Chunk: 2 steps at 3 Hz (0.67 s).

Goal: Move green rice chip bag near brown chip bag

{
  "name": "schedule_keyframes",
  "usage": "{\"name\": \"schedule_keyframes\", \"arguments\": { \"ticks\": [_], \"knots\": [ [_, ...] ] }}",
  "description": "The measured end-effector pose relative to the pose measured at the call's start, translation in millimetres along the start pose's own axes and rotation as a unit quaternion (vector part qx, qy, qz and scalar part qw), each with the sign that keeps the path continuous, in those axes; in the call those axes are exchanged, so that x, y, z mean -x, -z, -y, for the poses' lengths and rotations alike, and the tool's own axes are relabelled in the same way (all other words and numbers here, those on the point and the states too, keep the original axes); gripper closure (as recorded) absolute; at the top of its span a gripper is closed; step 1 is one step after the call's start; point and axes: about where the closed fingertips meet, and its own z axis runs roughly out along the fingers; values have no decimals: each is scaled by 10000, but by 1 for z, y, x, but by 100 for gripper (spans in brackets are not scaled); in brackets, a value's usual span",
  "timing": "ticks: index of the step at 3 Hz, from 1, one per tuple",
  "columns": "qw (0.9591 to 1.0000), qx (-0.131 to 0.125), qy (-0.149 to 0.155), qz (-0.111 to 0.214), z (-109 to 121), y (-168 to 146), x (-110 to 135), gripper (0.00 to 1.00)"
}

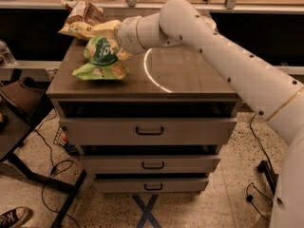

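**Two bags, one gripper: placement all but complete**

1. Gripper (pixel 114 38): upper left of the frame, at the top edge of the green bag and partly hidden among the bags. Whether it grips or has let go cannot be told.
2. Green rice chip bag (pixel 101 60): left of centre, lower end resting on the cabinet top (pixel 190 75), upper end leaning up toward the gripper.
3. Brown chip bag (pixel 81 19): just behind the green one, at the back-left corner. Whether they touch is unclear.
4. Status, as judged: the green bag already lies near the brown. Remaining is the withdrawal; whether the release is already done is open.
5. Arm (pixel 228 65): a long diagonal from the lower right edge, elbow bent high at top centre, wrist pointing left and slightly down.
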Motion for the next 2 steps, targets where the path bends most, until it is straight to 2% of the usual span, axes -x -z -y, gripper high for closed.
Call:
{"name": "schedule_keyframes", "arguments": {
  "ticks": [1, 2],
  "knots": [
    [10000, 0, 1, 17, 0, -2, 1, 0],
    [10000, 0, 1, 18, 0, -2, 1, 0]
  ]
}}
